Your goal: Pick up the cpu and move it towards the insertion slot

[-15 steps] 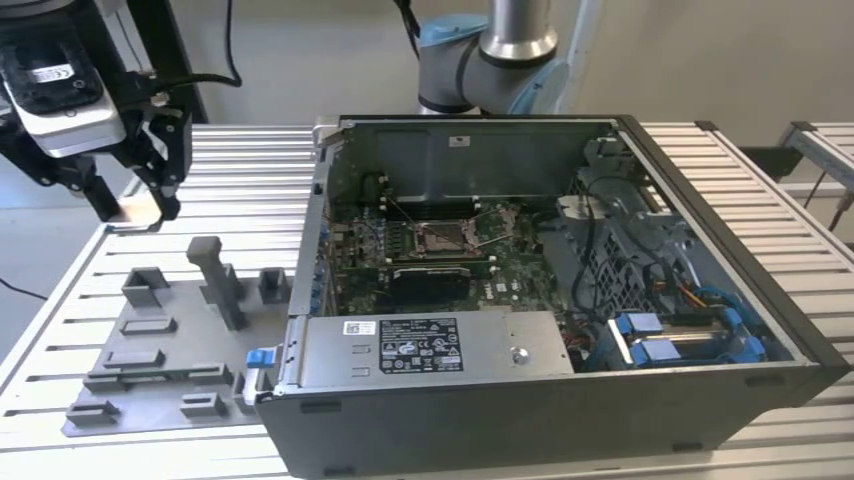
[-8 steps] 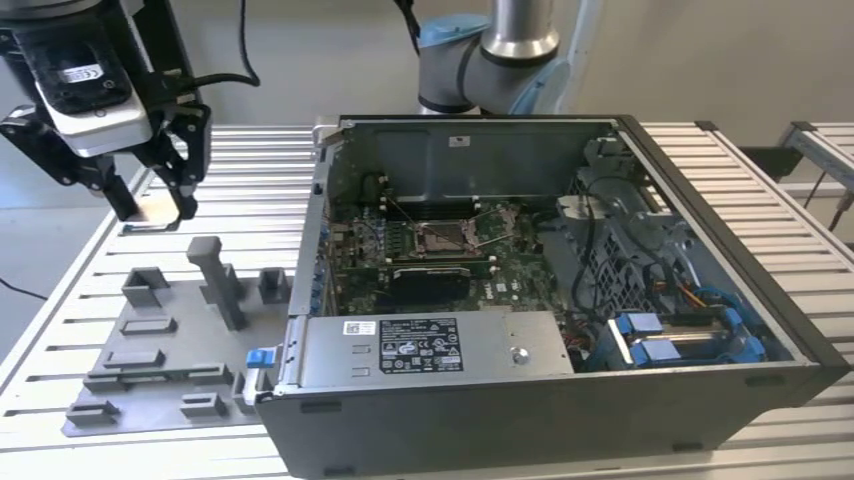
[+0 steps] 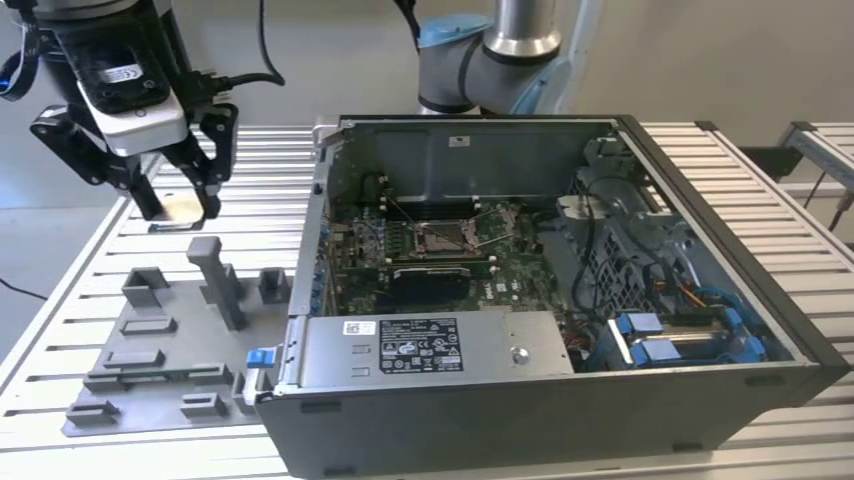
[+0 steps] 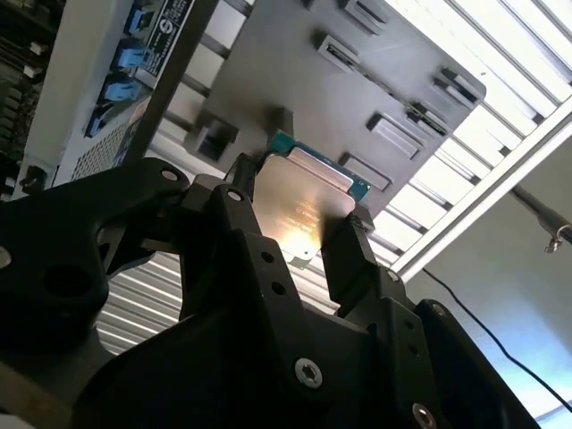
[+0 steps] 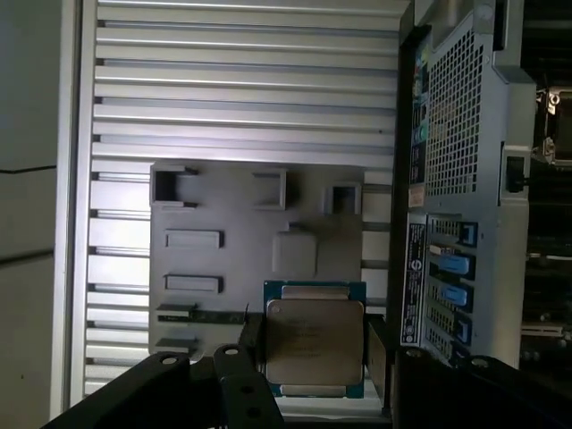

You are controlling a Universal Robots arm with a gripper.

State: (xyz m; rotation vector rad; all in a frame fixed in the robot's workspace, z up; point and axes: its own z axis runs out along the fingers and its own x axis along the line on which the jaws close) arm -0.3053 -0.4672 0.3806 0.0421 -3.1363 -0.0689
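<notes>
Closest in both wrist views is the hand (image 5: 313, 344), its black fingers (image 4: 344, 255) pressed against opposite edges of the cpu (image 4: 304, 201). The chip is gripped flat between them, its silvery top toward the wrist cameras and a thin green rim showing round it. Behind it lies a grey plate (image 5: 232, 232) of moulded fixture blocks, resting on the counter (image 3: 80, 270).

The counter is a bed of ribbed aluminium slats running lengthwise, and it glares white in the second wrist view where light strikes it. In the exterior view the hand hangs over the counter's far corner on the exterior view's left, near the plate's far end and well apart from the open case (image 3: 534, 400).

Inside the case a green board (image 3: 514, 285) lies flat. The slot (image 3: 441, 237) sits near its middle, a silver frame with a brownish centre, just beyond a black heatsink (image 3: 427, 285).

The arm (image 3: 514, 40) rises behind the case. A plain pale grey wall (image 3: 334, 50) backs the room. A second slatted surface (image 3: 821, 140) stands at the exterior view's right edge, and a black cable (image 3: 16, 290) trails past the counter's left edge.
</notes>
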